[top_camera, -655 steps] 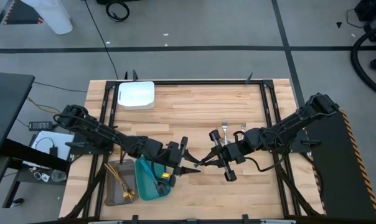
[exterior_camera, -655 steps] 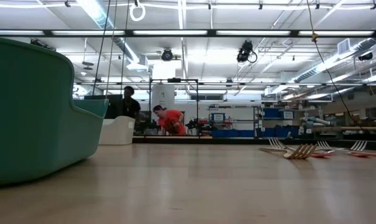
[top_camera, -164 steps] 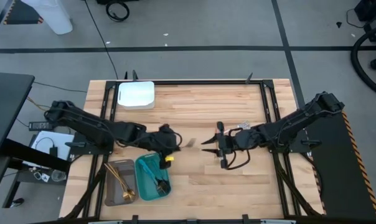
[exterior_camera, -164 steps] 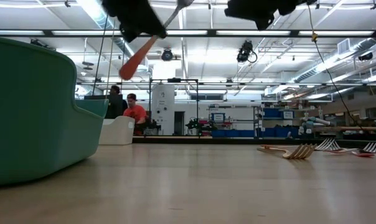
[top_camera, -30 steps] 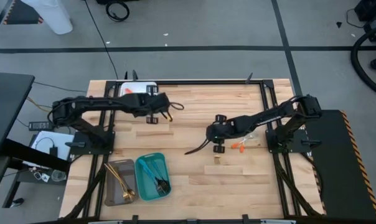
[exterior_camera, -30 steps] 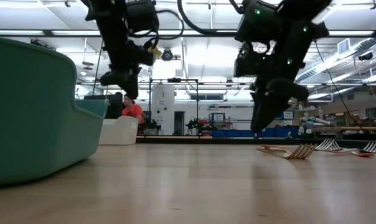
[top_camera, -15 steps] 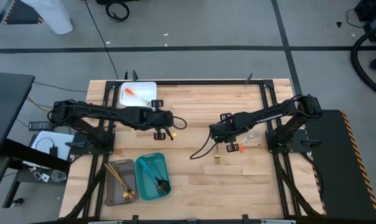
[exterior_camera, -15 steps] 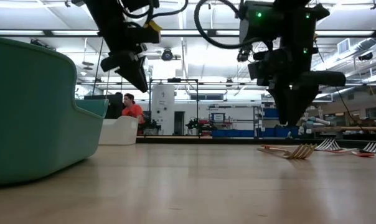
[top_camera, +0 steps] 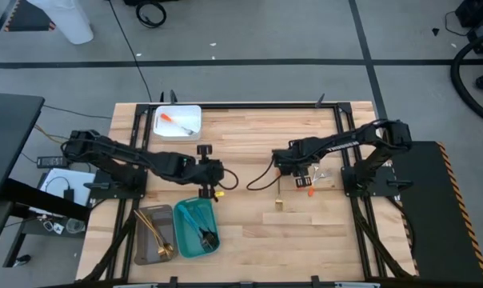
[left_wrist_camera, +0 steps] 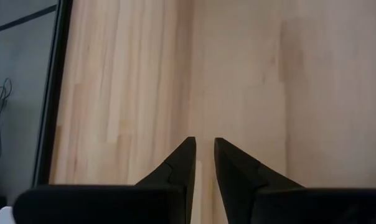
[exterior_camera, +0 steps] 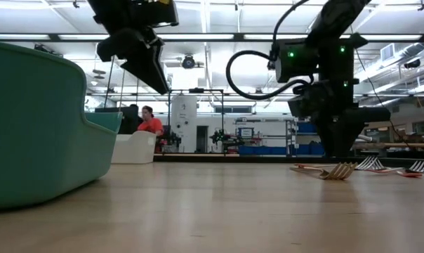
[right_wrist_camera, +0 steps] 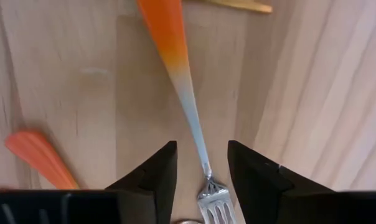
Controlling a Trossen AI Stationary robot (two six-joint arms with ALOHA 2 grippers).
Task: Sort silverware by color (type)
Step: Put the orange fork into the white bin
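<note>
The right tool (right_wrist_camera: 200, 163) hangs with its fingers parted either side of an orange-handled fork (right_wrist_camera: 178, 74) lying flat on the tabletop (top_camera: 249, 136), gripping nothing; only the right wrist view shows this, plus a second orange handle (right_wrist_camera: 42, 158) beside it. The left tool (left_wrist_camera: 201, 155), fingers a narrow slit apart and empty, hovers over bare wood. From above, one orange piece (top_camera: 175, 121) lies in the white tray (top_camera: 192, 113), with gold pieces in the grey tray (top_camera: 142, 240) and others in the teal tray (top_camera: 185, 240).

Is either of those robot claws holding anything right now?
No. The left gripper is empty over bare wood. The right gripper stands open around an orange-handled fork, not gripping it.
</note>
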